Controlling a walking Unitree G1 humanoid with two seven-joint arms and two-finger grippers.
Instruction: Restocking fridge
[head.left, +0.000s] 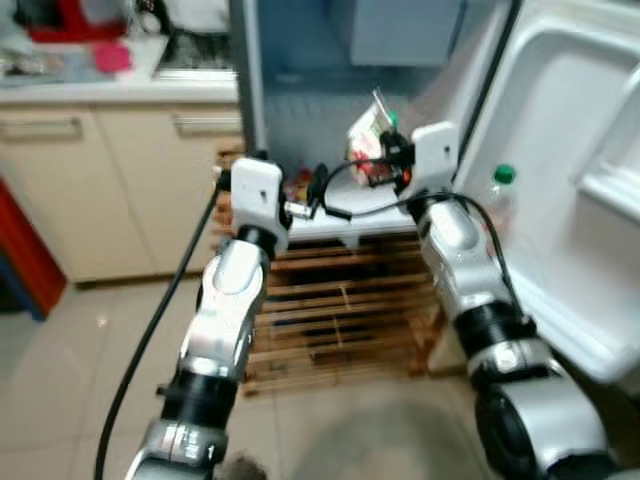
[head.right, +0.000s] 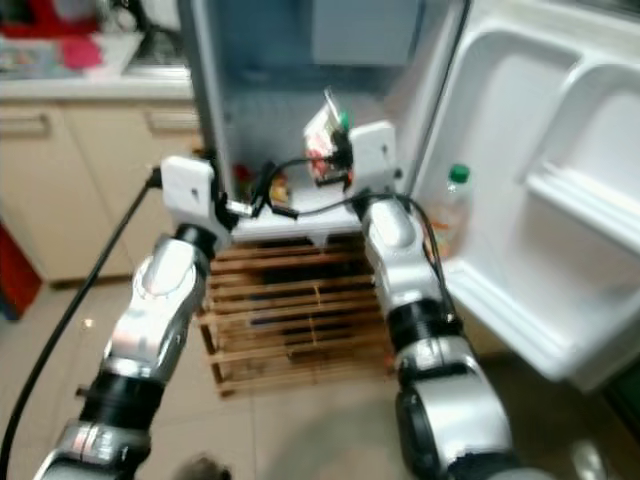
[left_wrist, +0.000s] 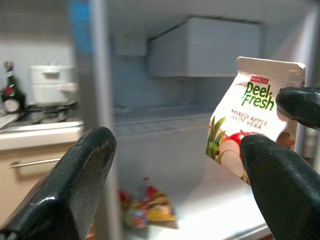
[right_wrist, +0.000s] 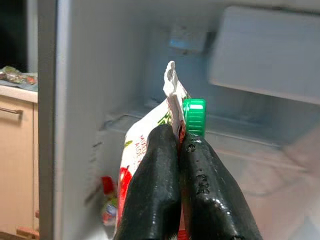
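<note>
A white Peel Fresh juice carton (head.left: 368, 132) with a green cap (right_wrist: 194, 116) hangs tilted in the open fridge's doorway, above the lower shelf (left_wrist: 215, 210). My right gripper (head.left: 386, 160) is shut on the carton's top ridge, its fingers (right_wrist: 159, 165) pressed together just under the cap. My left gripper (head.left: 318, 188) stands open a little lower and to the carton's left, with nothing between its fingers (left_wrist: 75, 185). In the left wrist view the carton (left_wrist: 250, 120) sits beside the far finger.
The fridge door (head.left: 570, 150) stands open on the right, with a green-capped bottle (head.left: 502, 182) in its lower rack. Colourful packets (left_wrist: 145, 205) lie on the fridge shelf. The fridge rests on a wooden pallet (head.left: 340, 310). Kitchen cabinets (head.left: 110, 180) and a counter are on the left.
</note>
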